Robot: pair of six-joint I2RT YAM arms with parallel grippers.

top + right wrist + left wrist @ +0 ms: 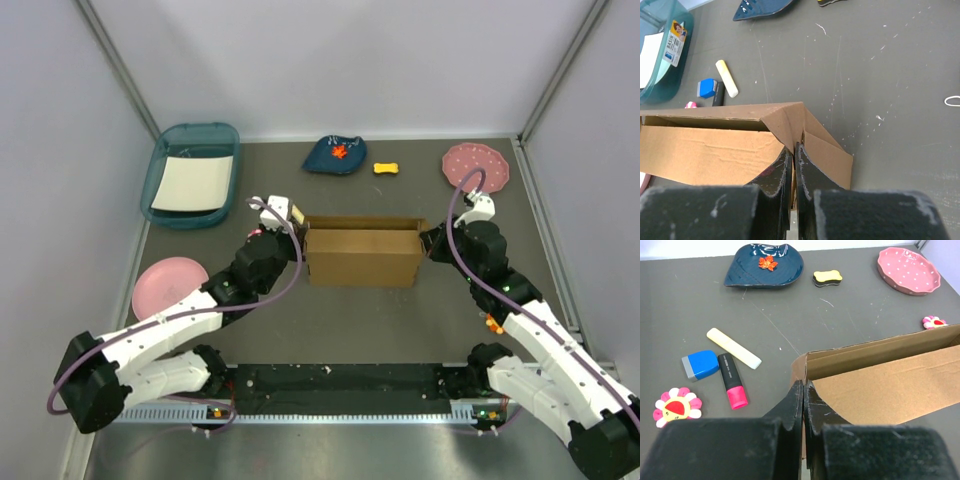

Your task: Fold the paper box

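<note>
Both pairs of jaws are drawn down to a sliver, and each looks pinched on a thin cardboard edge: the left jaws bite the end corner of the paper box [362,256], and the right jaws bite the crease where the opposite end flap folds in. The box is held up off the table [400,335] directly between the two pairs, stretching away from each toward the other. Its long walls are standing and its top is open like a trough. From the right wrist view, the end panel just beyond my fingertips [774,172] leans outward and is not squared up. From the left wrist view, the corner at my fingertips [790,407] looks rounded, not crisp. I judge I'm partway through, on raising and locking the end walls, with the lid not yet closed. Next I'd need to bring each end panel upright and tuck it inside the long walls, moving both arms evenly so the box doesn't skew. A pen [732,382] and blue eraser [700,364] lie ahead-left of the left jaws, well apart from the box.
</note>
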